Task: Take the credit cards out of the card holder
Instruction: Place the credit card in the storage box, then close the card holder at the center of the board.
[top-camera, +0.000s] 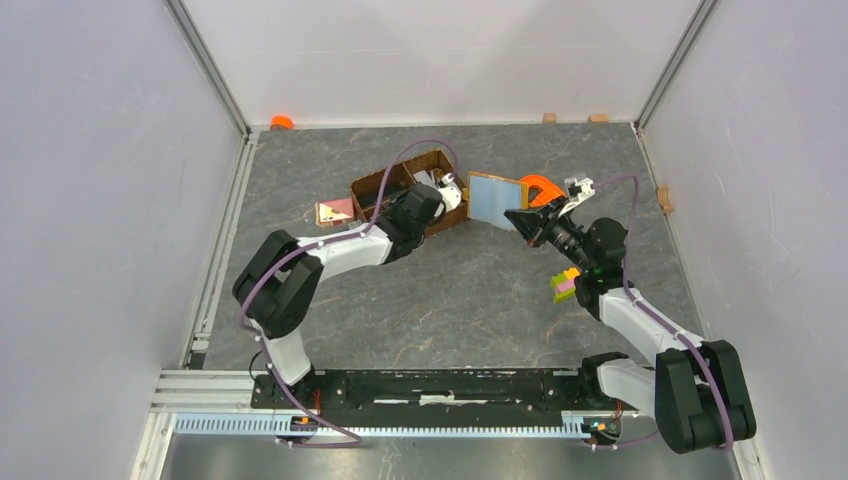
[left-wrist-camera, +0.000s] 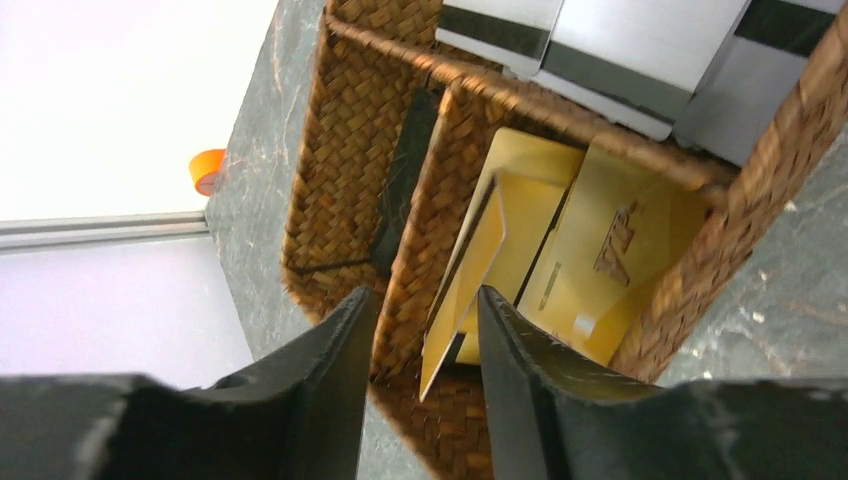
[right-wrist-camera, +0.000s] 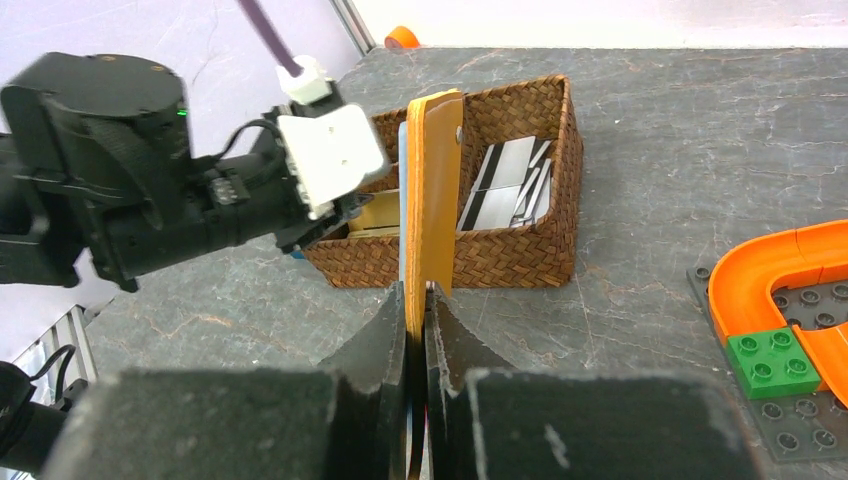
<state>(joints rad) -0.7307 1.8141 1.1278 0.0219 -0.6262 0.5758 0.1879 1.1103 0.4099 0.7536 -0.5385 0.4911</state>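
Observation:
My right gripper (right-wrist-camera: 416, 292) is shut on the lower edge of the mustard-orange card holder (right-wrist-camera: 432, 190) and holds it upright and edge-on above the table. From above, the holder (top-camera: 495, 200) shows its light blue inside, just right of the wicker basket (top-camera: 372, 190). My left gripper (left-wrist-camera: 420, 300) is open over a basket compartment holding gold credit cards (left-wrist-camera: 610, 250). One gold card (left-wrist-camera: 470, 270) leans on edge between the jaws, with a gap on both sides. Silver cards with black stripes (left-wrist-camera: 620, 50) lie in the adjoining compartment.
An orange ring (top-camera: 281, 122) lies at the back left corner. An orange curved track (right-wrist-camera: 790, 270) and a green brick (right-wrist-camera: 772, 358) sit on a dark studded plate to the right. Coloured bricks (top-camera: 566, 283) lie near the right arm. A pink-and-tan flat piece (top-camera: 335, 211) lies left of the basket.

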